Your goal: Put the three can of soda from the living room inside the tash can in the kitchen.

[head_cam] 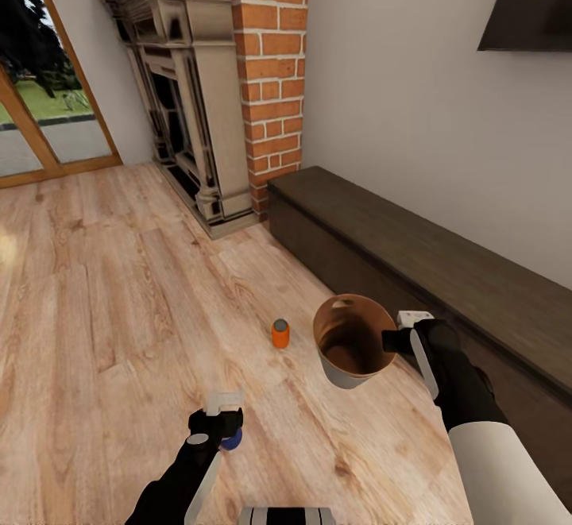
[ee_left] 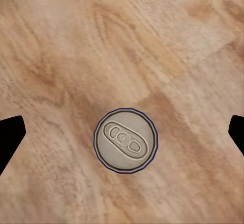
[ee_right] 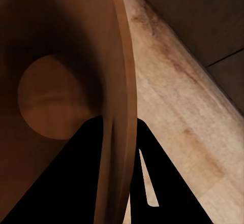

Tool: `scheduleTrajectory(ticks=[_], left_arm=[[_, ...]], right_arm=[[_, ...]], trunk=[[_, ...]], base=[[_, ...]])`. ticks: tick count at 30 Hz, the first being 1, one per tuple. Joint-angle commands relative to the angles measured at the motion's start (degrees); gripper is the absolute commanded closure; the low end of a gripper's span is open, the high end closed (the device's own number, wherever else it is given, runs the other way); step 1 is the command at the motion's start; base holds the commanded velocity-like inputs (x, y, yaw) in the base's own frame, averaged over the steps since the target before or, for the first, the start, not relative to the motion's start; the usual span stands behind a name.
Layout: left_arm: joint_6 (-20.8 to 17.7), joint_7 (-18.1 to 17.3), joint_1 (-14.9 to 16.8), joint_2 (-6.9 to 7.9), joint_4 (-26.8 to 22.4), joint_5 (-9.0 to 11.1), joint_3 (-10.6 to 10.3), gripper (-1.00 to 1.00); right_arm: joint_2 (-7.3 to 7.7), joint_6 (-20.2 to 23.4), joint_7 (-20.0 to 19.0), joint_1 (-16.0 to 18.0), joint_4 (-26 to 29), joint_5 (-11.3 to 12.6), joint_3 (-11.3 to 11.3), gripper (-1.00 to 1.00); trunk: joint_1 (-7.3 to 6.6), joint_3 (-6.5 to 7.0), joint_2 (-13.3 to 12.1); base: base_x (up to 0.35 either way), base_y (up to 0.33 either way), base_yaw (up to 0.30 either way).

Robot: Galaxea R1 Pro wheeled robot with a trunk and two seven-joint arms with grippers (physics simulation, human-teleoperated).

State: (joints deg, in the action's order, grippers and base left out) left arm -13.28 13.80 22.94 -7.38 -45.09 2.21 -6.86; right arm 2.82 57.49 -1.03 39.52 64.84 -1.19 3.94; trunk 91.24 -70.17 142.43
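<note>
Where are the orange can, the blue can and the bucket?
orange can [head_cam: 280,333], head view, its side.
blue can [ee_left: 125,140], left wrist view, its grey top.
bucket [head_cam: 346,376], head view, pale outer wall.

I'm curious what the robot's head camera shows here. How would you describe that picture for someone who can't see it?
The right gripper holds a pale grey tapered bucket with an orange-brown inside by its rim above a warm brown plank floor. The left gripper hovers over a dark blue can, a bright orange can stands upright nearby, and a red-brick fireplace rises behind.
</note>
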Motion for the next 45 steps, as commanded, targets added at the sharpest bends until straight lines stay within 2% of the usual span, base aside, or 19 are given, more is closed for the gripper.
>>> scheduleTrajectory(ticks=[1,14,22,39,41,45], left_arm=[[0.0,0.0,0.0,0.00,0.0,0.0,0.0,-1.00],[0.0,0.0,0.0,0.00,0.1,0.0,0.0,-1.00],[0.0,0.0,0.0,0.00,0.1,0.0,0.0,-1.00],[0.0,0.0,0.0,0.00,0.1,0.0,0.1,-1.00],[0.0,0.0,0.0,0.00,0.1,0.0,0.1,-1.00],[0.0,0.0,0.0,0.00,0.1,0.0,0.0,-1.00]], right_arm=[[-0.01,0.0,-0.2,0.0,0.0,0.8,0.0,1.00],[-0.01,0.0,-0.2,0.0,0.0,0.8,-0.1,1.00],[-0.05,0.0,-0.2,0.0,0.0,0.8,-0.2,1.00],[-0.09,0.0,-0.2,0.0,0.0,0.8,-0.2,1.00],[-0.09,0.0,-0.2,0.0,0.0,0.8,-0.2,1.00],[-0.10,0.0,-0.2,0.0,0.0,0.8,-0.2,1.00]], trunk=[[-0.01,-0.09,0.0],[-0.01,-1.14,0.0],[-0.01,-1.23,0.0],[-0.01,-1.24,0.0],[0.43,-1.59,0.8],[0.53,-2.48,0.9]], base=[[0.000,0.000,0.000],[0.039,0.000,0.000],[0.185,0.000,0.000],[0.010,0.000,0.000],[0.000,0.000,0.000],[0.000,0.000,0.000]])
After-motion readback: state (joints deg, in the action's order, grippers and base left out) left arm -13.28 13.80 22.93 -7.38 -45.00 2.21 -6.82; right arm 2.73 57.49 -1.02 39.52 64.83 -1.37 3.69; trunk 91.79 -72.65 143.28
